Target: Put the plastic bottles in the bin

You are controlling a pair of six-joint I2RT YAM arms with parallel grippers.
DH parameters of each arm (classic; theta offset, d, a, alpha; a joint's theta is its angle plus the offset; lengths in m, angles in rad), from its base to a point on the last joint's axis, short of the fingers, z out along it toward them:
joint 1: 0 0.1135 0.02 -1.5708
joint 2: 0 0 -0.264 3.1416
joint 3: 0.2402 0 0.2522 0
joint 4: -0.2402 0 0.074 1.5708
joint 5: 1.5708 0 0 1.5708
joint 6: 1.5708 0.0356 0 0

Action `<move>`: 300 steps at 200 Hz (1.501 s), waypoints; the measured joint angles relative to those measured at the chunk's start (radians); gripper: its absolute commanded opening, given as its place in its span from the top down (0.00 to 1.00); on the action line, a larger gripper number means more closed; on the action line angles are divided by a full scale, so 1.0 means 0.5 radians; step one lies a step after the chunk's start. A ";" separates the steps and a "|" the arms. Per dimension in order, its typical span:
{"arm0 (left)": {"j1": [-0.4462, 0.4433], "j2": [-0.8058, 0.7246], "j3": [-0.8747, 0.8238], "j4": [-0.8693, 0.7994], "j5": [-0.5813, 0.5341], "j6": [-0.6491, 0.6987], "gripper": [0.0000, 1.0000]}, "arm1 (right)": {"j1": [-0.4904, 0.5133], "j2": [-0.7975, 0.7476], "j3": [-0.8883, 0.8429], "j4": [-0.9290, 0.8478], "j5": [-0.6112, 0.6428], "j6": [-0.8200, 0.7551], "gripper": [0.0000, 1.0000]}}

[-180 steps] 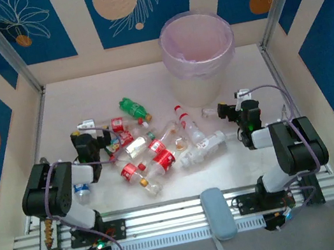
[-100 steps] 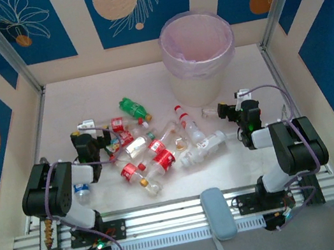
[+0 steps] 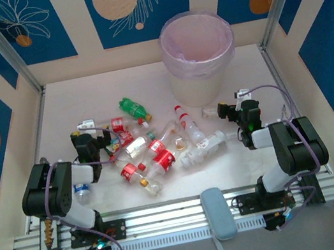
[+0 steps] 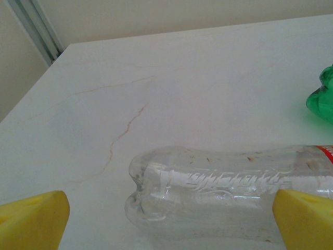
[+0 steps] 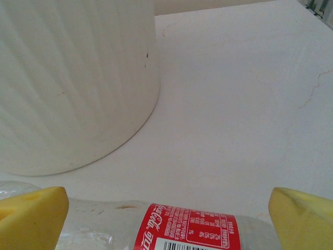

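1. The plastic bottles [image 3: 152, 148] lie on their sides in a loose heap at the centre of the top view, on the white table [image 3: 84, 97]. A green bottle [image 3: 133, 108] sits at the heap's upper edge.
2. The bin [image 3: 195, 91], lined with a pale bag, stands upright at upper centre-right, just beyond the heap.
3. The left gripper [image 4: 169, 221] is spread wide. A clear bottle [image 4: 208, 182] lies crosswise between its yellow fingertips [image 4: 31, 219], low in the left wrist view.
4. The right gripper [image 5: 166, 221] is spread wide too. A red-labelled bottle [image 5: 187, 232] lies crosswise at the bottom edge, with the bin's wall at upper left.
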 measured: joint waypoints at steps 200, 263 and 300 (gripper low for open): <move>-0.006 -1.014 0.182 -0.848 -0.243 -0.051 0.00 | 0.165 -0.932 0.439 -1.329 0.101 0.123 0.01; -0.027 -1.191 1.152 -2.365 0.001 -0.614 0.00 | 0.717 -0.927 1.096 -2.689 0.163 0.356 0.11; -0.236 -0.983 1.215 -2.873 0.339 -0.827 0.02 | 1.112 -0.568 1.287 -2.998 0.056 0.484 0.22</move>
